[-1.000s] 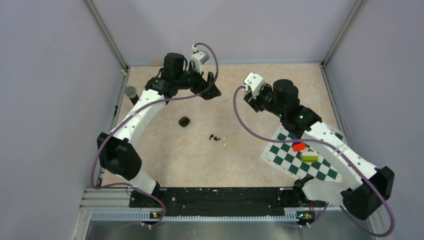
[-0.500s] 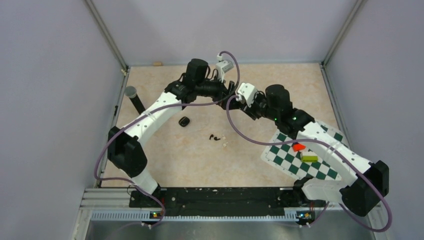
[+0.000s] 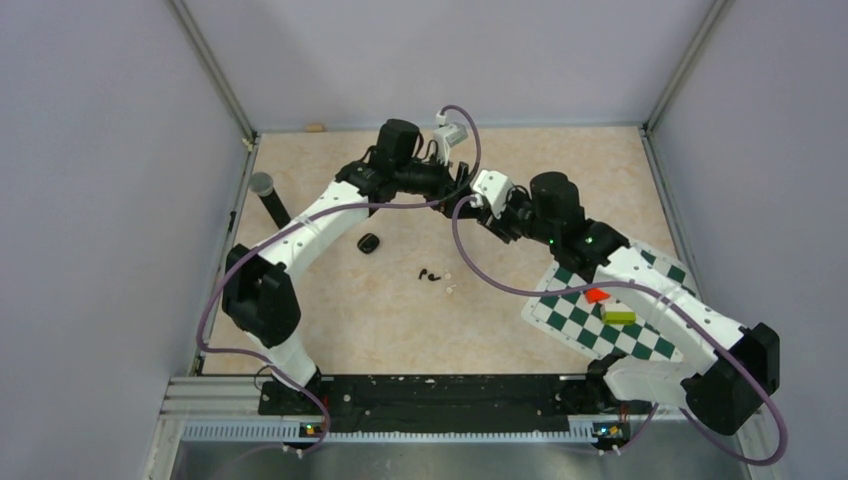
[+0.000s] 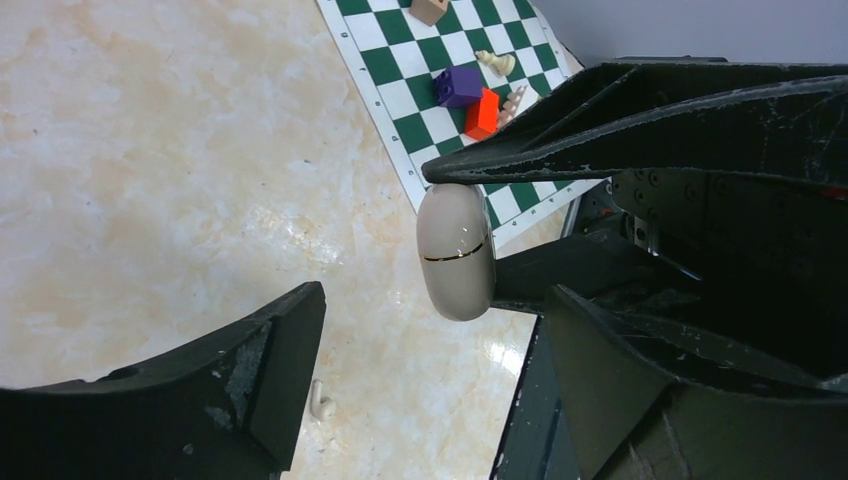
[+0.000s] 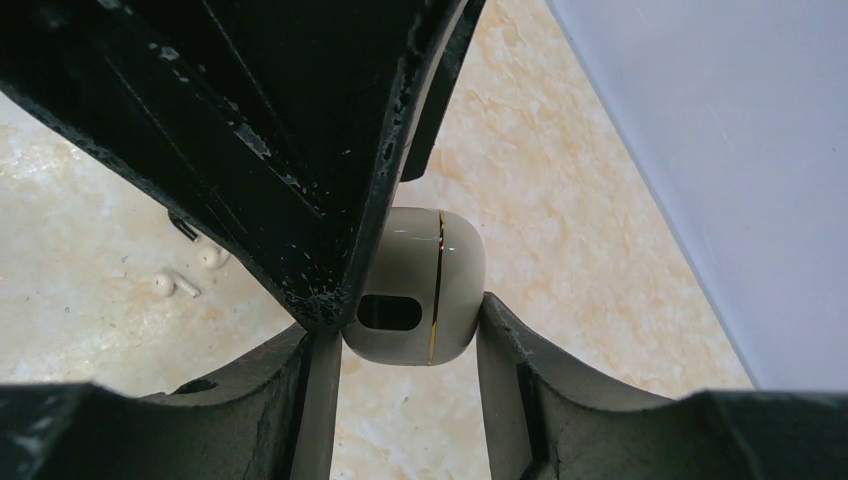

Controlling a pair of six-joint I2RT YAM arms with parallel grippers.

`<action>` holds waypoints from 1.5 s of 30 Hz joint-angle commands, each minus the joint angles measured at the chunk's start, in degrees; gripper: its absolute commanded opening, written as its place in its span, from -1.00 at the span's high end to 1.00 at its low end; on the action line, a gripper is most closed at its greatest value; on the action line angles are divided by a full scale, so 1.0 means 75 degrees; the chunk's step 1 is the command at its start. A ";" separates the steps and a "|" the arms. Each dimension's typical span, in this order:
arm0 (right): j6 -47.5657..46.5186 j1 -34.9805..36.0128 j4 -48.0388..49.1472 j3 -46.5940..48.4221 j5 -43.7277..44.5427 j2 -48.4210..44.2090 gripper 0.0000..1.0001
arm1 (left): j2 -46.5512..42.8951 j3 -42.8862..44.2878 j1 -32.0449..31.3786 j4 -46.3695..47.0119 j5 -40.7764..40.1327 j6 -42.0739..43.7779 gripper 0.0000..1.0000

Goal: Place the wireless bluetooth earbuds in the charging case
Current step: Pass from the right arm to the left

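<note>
Top view: my left pincer and right pincer meet nose to nose at upper centre, above the counter. I can't tell either grip from here.
- black charging case lies on the counter left of centre, nothing touching it.
- black earbuds lie close together just right of and below it, apart from the case.
- two white earbuds sit right beside the black pair.
- checkerboard is at lower right, with a red block and a yellow-green block on it.

Left wrist view: a beige case hangs mid-frame, off the counter.
- right pincer is pinching it, one finger on its top end and the other against its lower right side.
- my left fingers are spread wide at lower left and lower right, with open gaps to the case on both sides.
- one white earbud lies on the counter by the lower-left finger.

Right wrist view: the beige case is at lower centre, clamped between my right fingers, which press on its two sides.
- a thin gold seam and a dark oval slot face the camera.
- a left finger fills the upper left, its tip at the case's left edge. I can't tell whether it touches.
- the white earbuds are at mid-left on the counter.
</note>
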 commanded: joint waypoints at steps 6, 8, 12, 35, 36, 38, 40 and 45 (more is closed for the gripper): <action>0.0076 0.0106 0.0573 -0.0024 -0.0213 -0.0323 0.20 | 0.0142 0.0184 -0.0095 0.0311 0.0814 -0.0141 -0.61; 0.0085 0.0106 0.0598 -0.0042 -0.0224 -0.0325 0.19 | 0.0211 0.0198 -0.0109 0.0327 0.0939 -0.0178 -0.59; 0.0123 0.0107 0.0649 -0.0082 -0.0342 -0.0340 0.18 | 0.0309 0.0210 -0.0115 0.0393 0.1020 -0.0266 -0.45; 0.0447 0.0108 0.1091 -0.0172 0.0041 -0.0208 0.14 | 0.0330 0.0093 -0.0033 0.0545 0.1162 -0.0371 0.38; 0.0461 0.0115 0.1111 -0.0177 0.0081 -0.0209 0.12 | 0.0320 0.0093 -0.0036 0.0555 0.1208 -0.0379 0.52; 0.0472 0.0106 0.1124 -0.0168 0.0154 -0.0185 0.03 | 0.0279 0.0090 -0.0034 0.0561 0.1291 -0.0385 0.70; 0.0478 0.0112 0.1045 -0.0092 0.0187 -0.0163 -0.20 | 0.0212 0.0102 -0.0039 0.0527 0.1334 -0.0323 0.80; 0.0443 0.0091 -0.0081 0.0477 -0.0483 -0.0143 -0.91 | -0.0104 0.0172 0.0074 -0.0069 0.1362 0.0458 0.81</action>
